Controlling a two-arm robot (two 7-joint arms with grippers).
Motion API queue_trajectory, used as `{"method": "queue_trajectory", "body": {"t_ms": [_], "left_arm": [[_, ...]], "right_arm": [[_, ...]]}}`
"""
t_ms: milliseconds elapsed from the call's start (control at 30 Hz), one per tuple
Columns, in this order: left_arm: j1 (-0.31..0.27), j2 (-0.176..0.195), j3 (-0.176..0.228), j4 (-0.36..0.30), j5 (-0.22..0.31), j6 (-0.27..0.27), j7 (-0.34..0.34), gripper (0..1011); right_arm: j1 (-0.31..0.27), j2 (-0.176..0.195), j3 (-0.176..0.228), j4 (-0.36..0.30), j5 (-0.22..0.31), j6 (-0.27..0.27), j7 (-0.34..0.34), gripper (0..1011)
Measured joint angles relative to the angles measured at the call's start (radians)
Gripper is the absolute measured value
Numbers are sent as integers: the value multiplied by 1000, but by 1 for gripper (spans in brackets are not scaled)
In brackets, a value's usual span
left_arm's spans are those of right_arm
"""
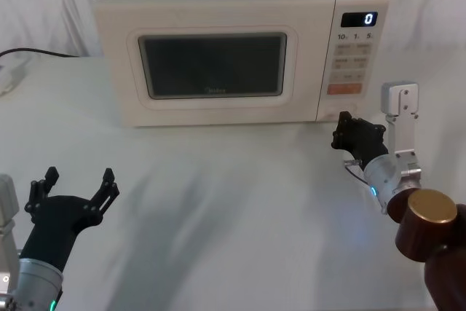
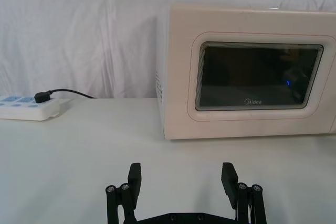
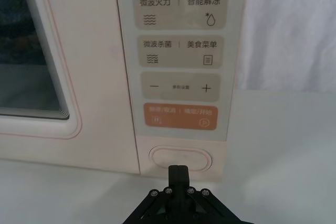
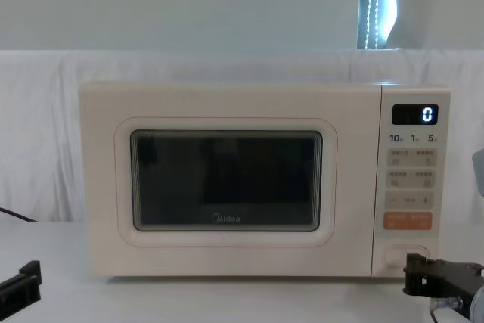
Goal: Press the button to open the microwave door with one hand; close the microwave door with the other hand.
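Microwave (image 1: 240, 49): far centre of the table (image 1: 218, 209), microwave door (image 4: 227, 179) closed. Button (image 3: 180, 159): bottom of the right-hand panel. Right gripper (image 3: 178, 173): fingers together, empty, tip just before the button. Left gripper (image 1: 76, 187): near left, fingers spread wide, empty.

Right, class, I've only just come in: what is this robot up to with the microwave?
The right claw, fingers together, is lined up just in front of the large pill-shaped button at the bottom of the control panel; whether it touches yet is hard to tell. The microwave door is closed and the display reads 0. The left claw hovers open above the table, well in front of the microwave, on its left side, touching nothing.
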Motion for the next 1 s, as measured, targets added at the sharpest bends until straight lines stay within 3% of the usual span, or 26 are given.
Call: {"method": "queue_trajectory", "body": {"t_ms": [1000], "left_arm": [[0,0,0,0,0,0,0,1001]], "right_arm": [[77,1,21,113,2,-42,19,0]]}}
